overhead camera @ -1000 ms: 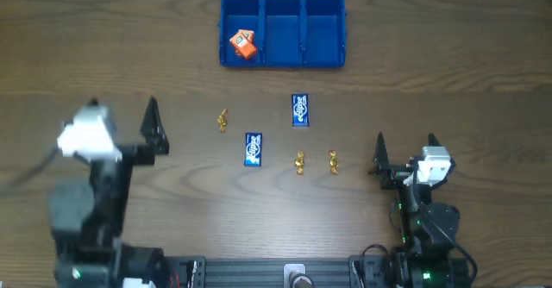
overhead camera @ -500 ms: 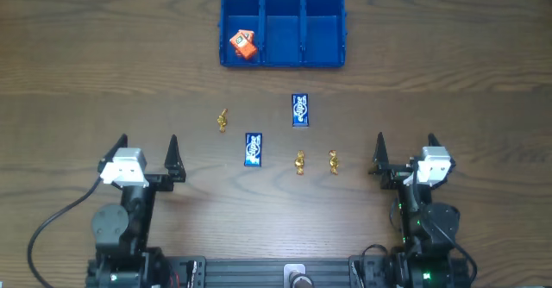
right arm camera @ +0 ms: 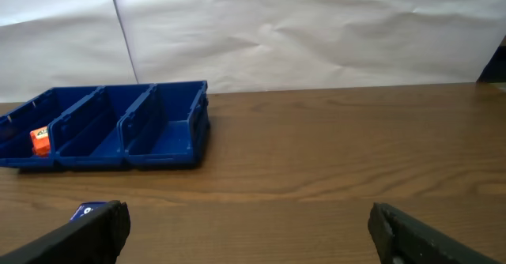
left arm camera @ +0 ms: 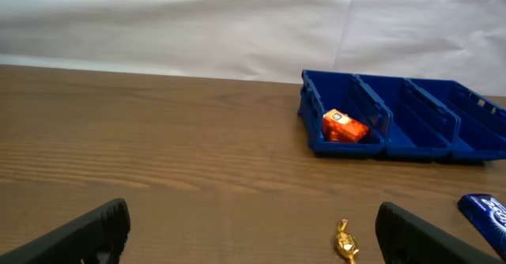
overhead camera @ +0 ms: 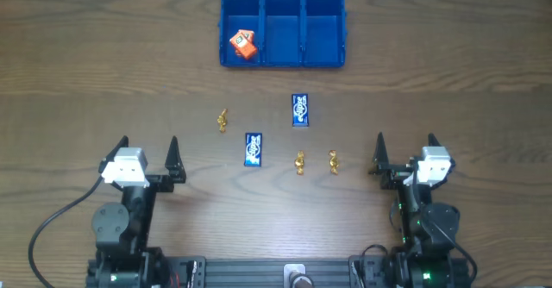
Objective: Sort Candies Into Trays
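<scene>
A blue three-compartment tray (overhead camera: 283, 58) (left arm camera: 411, 149) (right arm camera: 190, 149) stands at the table's far middle. Its left compartment holds an orange candy (overhead camera: 243, 44) (left arm camera: 344, 126) (right arm camera: 39, 141). Two blue wrapped candies (overhead camera: 300, 110) (overhead camera: 254, 149) and three small gold candies (overhead camera: 222, 120) (overhead camera: 299, 162) (overhead camera: 333, 160) lie loose on the wood in front of it. One gold candy (left arm camera: 345, 240) and a blue wrapper (left arm camera: 486, 215) show in the left wrist view. My left gripper (overhead camera: 148, 149) rests open near the front left, my right gripper (overhead camera: 404, 148) open near the front right, both holding nothing.
The wooden table (overhead camera: 448, 81) stretches bare to either side of the candies. A white backdrop (right arm camera: 316, 35) hangs behind the table's far edge. A black cable (overhead camera: 52, 228) loops by the left arm's base.
The left arm swung down and inward from a raised, tilted pose at the far left to its rest pose. It has kept still over the last half second. The right arm and candies stayed put.
</scene>
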`<move>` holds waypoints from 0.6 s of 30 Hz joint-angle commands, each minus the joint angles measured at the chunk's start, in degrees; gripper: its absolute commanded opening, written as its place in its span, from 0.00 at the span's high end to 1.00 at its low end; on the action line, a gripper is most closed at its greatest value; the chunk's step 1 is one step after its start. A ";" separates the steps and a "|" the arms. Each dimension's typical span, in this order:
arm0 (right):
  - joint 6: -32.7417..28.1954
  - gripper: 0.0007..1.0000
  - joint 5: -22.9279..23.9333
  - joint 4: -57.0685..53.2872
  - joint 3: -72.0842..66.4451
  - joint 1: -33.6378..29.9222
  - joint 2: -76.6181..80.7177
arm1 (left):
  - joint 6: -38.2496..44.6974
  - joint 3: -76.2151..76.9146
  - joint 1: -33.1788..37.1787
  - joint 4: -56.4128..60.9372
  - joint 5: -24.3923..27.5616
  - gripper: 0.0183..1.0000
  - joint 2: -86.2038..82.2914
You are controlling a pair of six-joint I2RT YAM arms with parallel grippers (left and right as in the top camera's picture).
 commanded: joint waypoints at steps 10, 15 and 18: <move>-0.70 0.00 0.50 -0.42 0.00 -0.22 -0.20 | 1.03 -0.96 0.28 -2.23 0.57 0.00 -0.44; 7.06 0.00 0.04 3.26 1.97 -0.24 3.45 | 1.03 -0.96 0.28 -2.23 0.57 0.00 -0.44; 9.05 0.00 -3.43 1.95 9.53 -0.22 13.99 | 1.03 -0.96 0.28 -2.23 0.57 0.00 -0.44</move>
